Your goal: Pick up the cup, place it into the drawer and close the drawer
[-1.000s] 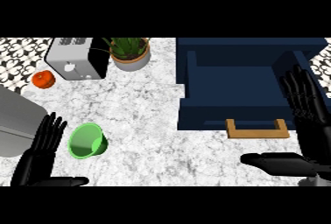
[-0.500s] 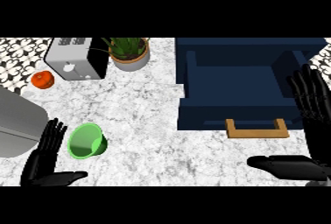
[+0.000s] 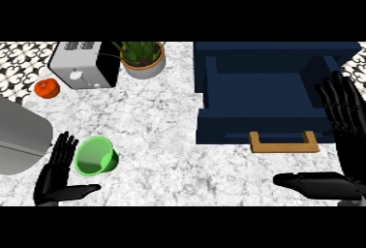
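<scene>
Green cup lies tipped on your marble counter, just beside your left hand, whose straight fingers hold nothing and perhaps brush its rim. Your right hand is spread open and empty beside the open navy drawer.

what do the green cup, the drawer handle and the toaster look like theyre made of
Green cup: probably plastic, going by its uniform bright colour and thin, smooth wall.
Drawer handle: looks like light wood, tan and matte, set against the dark blue drawer, which looks painted.
Toaster: seems to be brushed metal, with a silver-grey body and darker sides.
</scene>
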